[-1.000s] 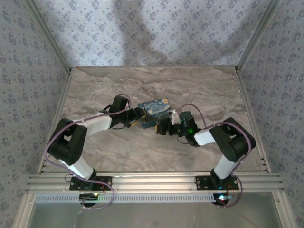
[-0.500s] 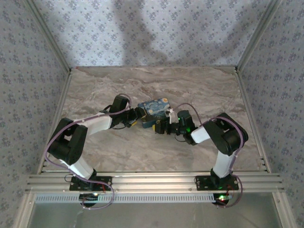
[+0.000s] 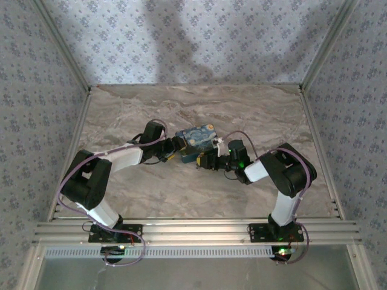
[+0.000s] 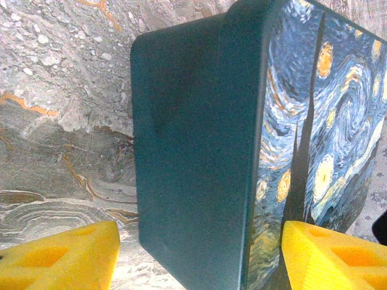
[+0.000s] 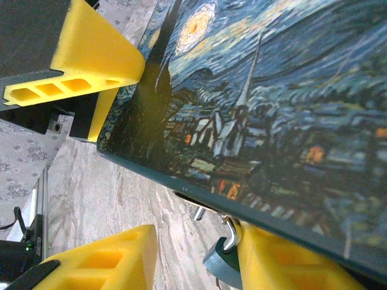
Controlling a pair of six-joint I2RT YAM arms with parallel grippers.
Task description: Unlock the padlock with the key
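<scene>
— What's under you?
— A marble tabletop (image 3: 254, 109). The box (image 3: 195, 139), painted with a starry night, lies near the middle of it, and my two arms reach in on it from either side.

— What are your left fingers doing?
— My left fingers (image 4: 60, 257) stand wide apart, with the dark end of the box between them. One is at the painted face. The other is just beside the plain side, and a sliver of tabletop shows between it and the box. I cannot tell whether they are pressing on the box.

— And the right ones?
— My right fingers (image 5: 103, 260) are low on the tabletop at the edge of the box, and they are apart. Bare marble shows in the gap between them.

— Where's the padlock?
— The padlock (image 5: 221, 272) is at that same edge of the box, its shackle (image 5: 230, 237) running up to the rim. It sits inside the gap of my right fingers. Its blue-grey body is hard against one finger and the other is clear of it, so nothing is clamped on it.
</scene>
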